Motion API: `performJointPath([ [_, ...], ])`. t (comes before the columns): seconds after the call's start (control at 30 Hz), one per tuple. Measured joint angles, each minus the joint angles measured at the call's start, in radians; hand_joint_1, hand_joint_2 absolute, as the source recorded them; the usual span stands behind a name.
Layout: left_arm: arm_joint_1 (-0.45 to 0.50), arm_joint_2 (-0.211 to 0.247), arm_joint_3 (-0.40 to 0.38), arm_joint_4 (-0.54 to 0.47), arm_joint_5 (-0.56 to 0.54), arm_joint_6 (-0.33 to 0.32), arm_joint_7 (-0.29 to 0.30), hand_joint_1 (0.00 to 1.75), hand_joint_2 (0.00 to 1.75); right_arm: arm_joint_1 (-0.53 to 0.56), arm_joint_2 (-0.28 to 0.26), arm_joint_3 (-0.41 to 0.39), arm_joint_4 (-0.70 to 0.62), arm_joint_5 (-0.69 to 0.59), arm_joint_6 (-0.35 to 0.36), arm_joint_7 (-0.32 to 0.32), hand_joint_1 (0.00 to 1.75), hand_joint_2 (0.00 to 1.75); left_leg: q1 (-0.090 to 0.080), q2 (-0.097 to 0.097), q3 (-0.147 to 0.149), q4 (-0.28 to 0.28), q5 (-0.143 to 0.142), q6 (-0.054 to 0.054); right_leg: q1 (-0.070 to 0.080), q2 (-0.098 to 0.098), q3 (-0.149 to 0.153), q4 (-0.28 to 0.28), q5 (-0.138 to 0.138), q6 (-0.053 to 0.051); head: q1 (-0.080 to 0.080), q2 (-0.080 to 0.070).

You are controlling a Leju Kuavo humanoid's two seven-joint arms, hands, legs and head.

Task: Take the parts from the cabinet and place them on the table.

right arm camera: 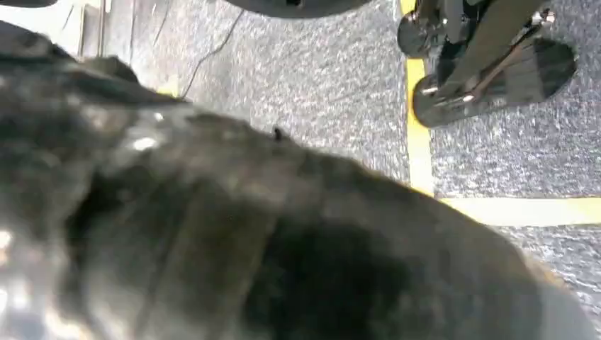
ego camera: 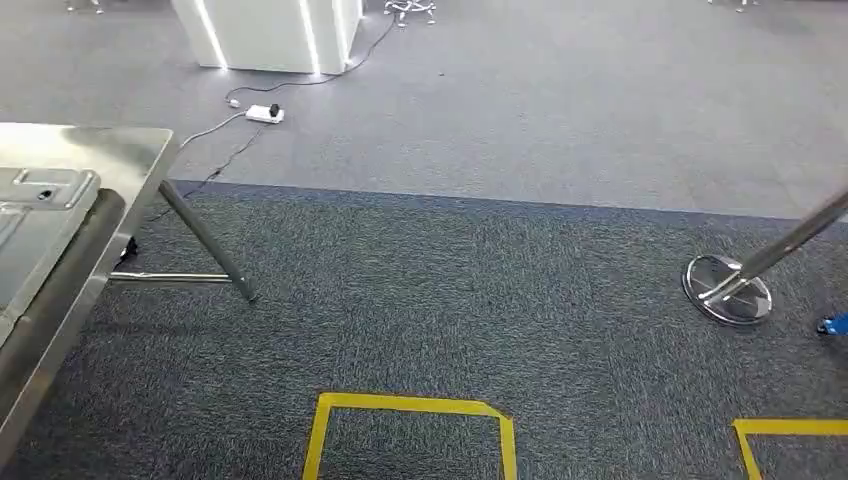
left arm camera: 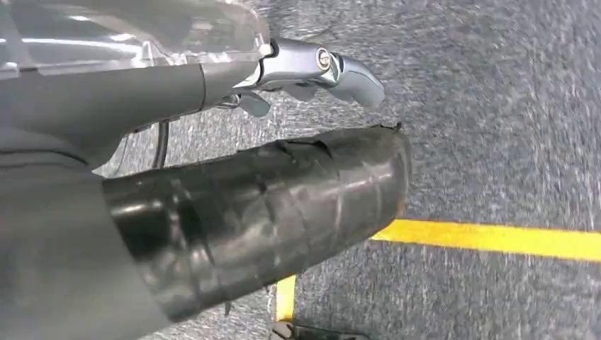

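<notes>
Left hand [left arm camera: 234, 205] hangs low over the carpet beside a yellow floor tape [left arm camera: 496, 237]. I see a black-wrapped bulk and one silver finger [left arm camera: 333, 64] sticking out past it. Can't tell if it's grasping anything or just slack. Right hand [right arm camera: 248, 234] is a dark blur close to the lens, grip state also unreadable. Both arms look down at the floor, which reads as a walking or turning posture, not a reach.

Steel table [ego camera: 120, 150] sits at the left edge of the head view, corner and angled leg visible. A flat metal piece [ego camera: 40, 215] lies on the table top. It could be a delivered part or a table fixture, I can't tell which.

Right of the table, across the carpet, is a chrome post base [ego camera: 728, 290]. Beyond the table, a power strip [ego camera: 265, 113] is cabled to a white lit unit [ego camera: 270, 35].

My read: body is squared past the table, so it's in transit between cabinet and table. Next move needs a turn toward the table.
</notes>
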State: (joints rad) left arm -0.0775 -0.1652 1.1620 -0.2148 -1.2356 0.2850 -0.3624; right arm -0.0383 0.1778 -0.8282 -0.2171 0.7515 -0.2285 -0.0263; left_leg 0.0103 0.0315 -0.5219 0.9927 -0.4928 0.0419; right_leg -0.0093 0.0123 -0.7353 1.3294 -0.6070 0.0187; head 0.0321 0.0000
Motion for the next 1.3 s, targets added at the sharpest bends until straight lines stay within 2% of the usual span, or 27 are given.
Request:
performJointPath([
  [0.03, 0.0, 0.0, 0.0, 0.0, 0.0, 0.0, 0.0, 0.0, 0.0, 0.0, 0.0, 0.0, 0.0, 0.002, 0.0, 0.0, 0.0, 0.0, 0.0, 0.012, 0.001, 0.0, -0.002, -0.001, -0.003, -0.002, -0.007, 0.013, 0.008, 0.002, 0.0, 0.0],
  [0.1, -0.002, 0.0, 0.0, 0.0, 0.001, -0.002, -0.002, 0.0, 0.0, 0.002, 0.0, 0.0, 0.0, 0.003, 0.0, 0.001, 0.0, 0.0, 0.0, 0.035, 0.008, 0.0, -0.008, -0.005, -0.007, -0.014, 0.053, -0.1, 0.082, 0.005, 0.0, 0.0],
  [0.13, -0.003, 0.0, 0.0, 0.0, 0.001, -0.002, -0.003, 0.0, 0.0, 0.002, 0.0, 0.0, 0.0, 0.003, 0.0, 0.001, 0.0, 0.0, 0.001, 0.045, 0.015, 0.0, -0.013, -0.01, -0.007, -0.036, 0.11, -0.205, 0.129, 0.003, 0.0, 0.0],
  [0.17, -0.002, 0.0, 0.0, 0.0, 0.001, -0.002, -0.003, 0.0, 0.0, 0.001, 0.0, 0.0, 0.0, 0.003, 0.0, 0.001, 0.0, 0.0, 0.0, 0.055, 0.022, 0.0, -0.017, -0.016, -0.003, -0.078, 0.15, -0.284, 0.146, -0.003, 0.0, 0.0],
  [0.2, -0.002, 0.0, 0.001, 0.0, 0.001, -0.003, -0.004, 0.0, 0.0, -0.002, 0.0, 0.0, 0.0, 0.003, 0.0, 0.001, 0.0, 0.0, -0.008, 0.063, 0.019, 0.003, -0.024, -0.024, 0.011, -0.093, 0.156, -0.294, 0.135, -0.012, 0.0, 0.0],
  [0.3, -0.011, 0.0, 0.001, 0.0, 0.001, -0.003, -0.006, 0.0, 0.0, 0.0, -0.002, 0.0, 0.0, 0.003, 0.0, 0.001, 0.0, 0.0, -0.007, 0.088, 0.034, -0.003, -0.029, -0.036, 0.016, -0.058, 0.15, -0.296, 0.133, -0.029, -0.002, 0.0],
  [0.33, -0.014, 0.0, 0.001, 0.0, 0.001, -0.004, -0.007, 0.0, 0.0, -0.001, -0.002, 0.0, 0.0, 0.003, 0.0, 0.001, 0.0, 0.0, -0.006, 0.098, 0.037, -0.002, -0.034, -0.044, 0.009, -0.045, 0.158, -0.306, 0.139, -0.039, -0.002, 0.0],
  [0.4, -0.014, 0.0, 0.001, 0.0, 0.001, -0.006, -0.009, 0.0, 0.0, -0.002, -0.002, 0.0, 0.0, 0.004, 0.001, 0.001, 0.0, 0.0, 0.003, 0.014, 0.01, 0.067, -0.084, -0.048, 0.003, -0.028, 0.161, -0.314, 0.145, -0.054, -0.005, 0.0],
  [0.43, -0.012, 0.0, 0.002, 0.0, 0.001, -0.008, -0.009, 0.0, 0.0, -0.005, -0.002, 0.0, 0.0, 0.004, 0.001, 0.001, 0.0, 0.0, 0.003, -0.007, -0.027, 0.143, -0.124, -0.05, 0.003, -0.018, 0.16, -0.314, 0.145, -0.056, -0.005, 0.0],
  [0.5, -0.008, 0.0, 0.002, 0.0, 0.001, -0.015, -0.01, 0.0, 0.0, -0.006, -0.002, 0.0, 0.0, 0.004, 0.002, 0.001, 0.0, 0.0, 0.004, -0.02, -0.104, 0.294, -0.178, -0.053, 0.006, 0.008, 0.16, -0.313, 0.144, -0.059, -0.005, 0.0],
  [0.53, -0.006, 0.0, 0.002, 0.0, 0.001, -0.016, -0.01, 0.0, 0.0, -0.006, -0.002, 0.0, 0.0, 0.004, 0.003, 0.001, 0.0, 0.0, 0.003, -0.02, -0.125, 0.324, -0.171, -0.054, 0.007, 0.023, 0.161, -0.311, 0.143, -0.06, -0.005, 0.0],
  [0.57, -0.006, 0.0, 0.002, 0.0, 0.001, -0.016, -0.01, 0.0, 0.0, -0.005, -0.002, 0.0, 0.0, 0.004, 0.004, 0.001, 0.0, 0.0, 0.003, -0.021, -0.125, 0.31, -0.149, -0.052, 0.007, 0.035, 0.162, -0.309, 0.142, -0.059, -0.005, 0.0],
  [0.63, -0.006, 0.001, 0.002, 0.0, 0.003, -0.017, -0.011, 0.0, 0.0, -0.005, -0.002, 0.0, 0.0, 0.004, 0.006, 0.001, 0.0, 0.0, 0.004, -0.032, -0.068, 0.154, -0.041, -0.046, 0.005, 0.068, 0.164, -0.301, 0.138, -0.055, -0.005, 0.0],
  [0.67, -0.006, 0.002, 0.002, 0.0, 0.003, -0.018, -0.011, 0.0, 0.0, -0.005, -0.002, 0.0, 0.0, 0.005, 0.007, 0.001, 0.0, 0.0, 0.005, -0.061, -0.035, 0.067, 0.003, -0.043, 0.004, 0.08, 0.163, -0.297, 0.135, -0.052, -0.005, 0.0],
  [0.7, -0.003, 0.003, 0.002, 0.0, 0.003, -0.019, -0.01, 0.0, 0.0, -0.005, -0.002, 0.0, 0.0, 0.005, 0.008, 0.002, 0.0, 0.0, 0.007, -0.117, -0.026, 0.037, -0.009, -0.039, 0.007, 0.087, 0.158, -0.292, 0.133, -0.046, -0.005, 0.0],
  [0.83, -0.01, 0.003, 0.002, 0.0, 0.001, -0.021, -0.012, 0.0, 0.0, 0.0, -0.002, 0.0, 0.001, 0.006, 0.011, 0.004, 0.0, 0.0, 0.002, -0.082, -0.022, 0.025, 0.0, -0.023, 0.001, 0.125, 0.144, -0.297, 0.142, -0.018, -0.005, 0.0],
  [0.87, -0.01, 0.0, 0.002, 0.0, 0.001, -0.021, -0.012, 0.0, 0.0, 0.0, -0.003, 0.0, 0.001, 0.006, 0.011, 0.004, 0.0, 0.0, 0.009, -0.066, -0.018, 0.013, 0.008, -0.012, 0.001, 0.109, 0.145, -0.291, 0.136, -0.016, -0.005, 0.0],
  [0.9, -0.01, 0.001, 0.002, 0.0, 0.002, -0.021, -0.013, 0.0, 0.0, -0.001, -0.003, 0.0, 0.001, 0.006, 0.012, 0.004, 0.0, 0.0, 0.008, -0.055, -0.016, 0.008, 0.01, -0.007, 0.004, 0.05, 0.133, -0.26, 0.111, -0.012, 0.0, 0.0],
  [0.93, -0.008, 0.002, 0.002, 0.0, 0.002, -0.021, -0.013, 0.0, 0.0, -0.003, -0.003, 0.0, 0.001, 0.006, 0.013, 0.004, 0.0, 0.0, 0.007, -0.044, -0.016, 0.008, 0.01, -0.001, 0.004, 0.019, 0.103, -0.199, 0.074, -0.007, 0.0, 0.0],
  [1.0, -0.003, 0.002, 0.002, 0.0, 0.002, -0.021, -0.013, 0.0, 0.0, -0.004, -0.003, 0.0, 0.001, 0.006, 0.014, 0.004, 0.0, 0.0, 0.003, -0.015, -0.016, 0.008, 0.007, 0.002, -0.001, 0.002, 0.031, -0.05, 0.007, 0.001, 0.0, 0.0],
  [1.03, -0.003, 0.003, 0.002, 0.0, 0.002, -0.021, -0.013, 0.0, 0.0, -0.004, -0.003, 0.0, 0.001, 0.006, 0.014, 0.004, 0.0, 0.0, 0.002, -0.001, -0.016, 0.008, 0.006, 0.002, -0.004, -0.001, 0.008, -0.005, -0.002, 0.004, 0.0, 0.0],
  [1.07, -0.004, 0.003, 0.002, 0.0, 0.002, -0.021, -0.013, 0.0, 0.0, -0.003, -0.003, 0.0, 0.001, 0.006, 0.014, 0.004, 0.0, 0.0, 0.001, 0.011, -0.015, 0.008, 0.004, 0.001, -0.005, -0.002, 0.009, -0.007, 0.011, 0.006, 0.0, 0.0],
  [1.13, -0.004, 0.003, 0.002, 0.0, 0.002, -0.021, -0.013, 0.0, 0.0, -0.002, -0.004, 0.0, 0.001, 0.008, 0.013, 0.005, 0.0, 0.0, 0.001, 0.035, -0.008, 0.009, -0.003, -0.002, -0.005, -0.017, 0.08, -0.14, 0.092, 0.004, 0.0, 0.0],
  [1.17, -0.004, 0.002, 0.002, 0.0, 0.002, -0.021, -0.013, 0.0, 0.0, -0.002, -0.005, 0.0, 0.001, 0.009, 0.014, 0.005, 0.0, 0.0, 0.001, 0.044, -0.003, 0.01, -0.007, -0.006, -0.003, -0.043, 0.127, -0.225, 0.13, -0.001, 0.0, 0.0],
  [1.2, -0.004, 0.002, 0.003, 0.0, 0.002, -0.021, -0.013, 0.0, 0.0, -0.004, -0.006, 0.0, 0.001, 0.01, 0.014, 0.005, 0.0, 0.0, -0.001, 0.053, 0.001, 0.01, -0.01, -0.01, 0.004, -0.094, 0.156, -0.287, 0.133, -0.008, 0.0, 0.0],
  [1.23, -0.004, 0.002, 0.002, 0.0, 0.002, -0.021, -0.013, 0.0, 0.0, -0.008, -0.006, 0.0, 0.001, 0.011, 0.014, 0.006, 0.0, 0.0, -0.007, 0.063, 0.002, 0.013, -0.016, -0.018, 0.018, -0.093, 0.16, -0.298, 0.129, -0.015, 0.0, 0.0],
  [1.3, -0.006, 0.003, 0.003, 0.0, 0.002, -0.021, -0.012, 0.0, 0.0, -0.01, -0.006, 0.0, 0.001, 0.011, 0.013, 0.005, 0.0, 0.0, -0.007, 0.085, 0.008, 0.01, -0.017, -0.027, 0.018, -0.07, 0.154, -0.296, 0.129, -0.028, -0.002, 0.0],
])
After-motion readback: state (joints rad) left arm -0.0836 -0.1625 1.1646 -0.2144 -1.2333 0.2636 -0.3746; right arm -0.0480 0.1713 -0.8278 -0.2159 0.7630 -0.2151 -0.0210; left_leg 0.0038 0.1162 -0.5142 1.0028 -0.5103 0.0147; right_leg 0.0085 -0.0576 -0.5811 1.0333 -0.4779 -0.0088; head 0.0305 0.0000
